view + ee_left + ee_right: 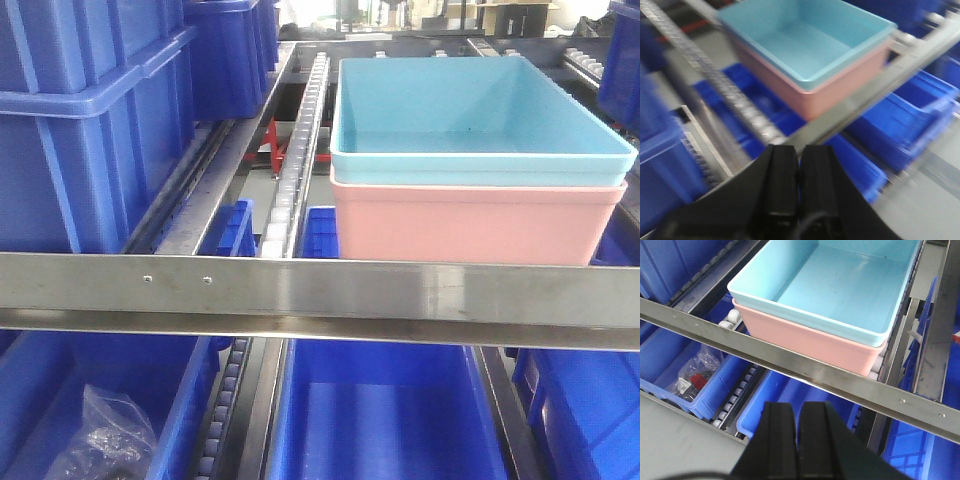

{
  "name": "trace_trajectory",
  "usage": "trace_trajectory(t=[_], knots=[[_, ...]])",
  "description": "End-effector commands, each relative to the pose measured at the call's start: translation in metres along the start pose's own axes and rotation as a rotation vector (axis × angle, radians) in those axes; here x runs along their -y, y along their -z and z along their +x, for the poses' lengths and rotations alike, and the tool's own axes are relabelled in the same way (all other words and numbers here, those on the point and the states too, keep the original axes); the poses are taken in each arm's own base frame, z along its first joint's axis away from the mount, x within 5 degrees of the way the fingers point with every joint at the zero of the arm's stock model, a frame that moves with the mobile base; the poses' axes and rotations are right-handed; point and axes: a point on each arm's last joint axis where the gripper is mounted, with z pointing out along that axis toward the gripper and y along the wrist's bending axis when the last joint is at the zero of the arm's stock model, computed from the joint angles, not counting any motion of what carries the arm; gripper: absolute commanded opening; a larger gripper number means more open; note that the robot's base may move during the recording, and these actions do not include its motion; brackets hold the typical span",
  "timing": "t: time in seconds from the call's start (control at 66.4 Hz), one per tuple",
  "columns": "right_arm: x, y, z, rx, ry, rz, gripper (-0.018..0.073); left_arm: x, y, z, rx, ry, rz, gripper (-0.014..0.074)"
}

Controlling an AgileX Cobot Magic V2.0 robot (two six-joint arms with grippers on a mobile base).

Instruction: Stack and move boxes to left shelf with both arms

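While smooth blue bin (480, 110) nests in pink bin (470, 225) on roller rack (300, 300), both claws (799, 165) (798, 420) closed, empty.

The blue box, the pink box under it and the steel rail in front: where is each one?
blue box (470, 100), front view, on its inside floor.
pink box (470, 222), front view, on its front wall.
steel rail (300, 285), front view, on its brushed face.

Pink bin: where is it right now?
The pink bin sits on the roller shelf right of centre in the front view, behind the steel front rail, with the light blue bin nested inside it.
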Motion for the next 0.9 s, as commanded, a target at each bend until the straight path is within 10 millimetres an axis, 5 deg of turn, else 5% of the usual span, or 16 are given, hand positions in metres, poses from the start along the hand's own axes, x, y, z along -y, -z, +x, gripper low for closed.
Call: trace_trajectory(t=[0.0,0.256,0.436,0.572,0.888], knots=[[-0.002,0.003,-0.014,0.090,0.030,-0.020,0.0055,-0.009,0.016,0.002,0.166,0.018,-0.118,-0.0003],[-0.002,0.003,-0.014,0.090,0.030,-0.020,0.0055,-0.009,0.043,0.079,0.307,0.043,-0.469,-0.0003],[-0.002,0.003,-0.014,0.090,0.030,-0.020,0.0055,-0.008,0.044,0.112,0.313,0.152,-0.584,-0.0003],[-0.002,0.003,-0.014,0.090,0.030,-0.020,0.0055,-0.008,0.040,0.127,0.264,0.198,-0.606,-0.0003],[-0.002,0.003,-0.014,0.088,0.030,-0.019,0.0055,-0.007,0.039,0.129,0.241,0.216,-0.603,-0.0003]])
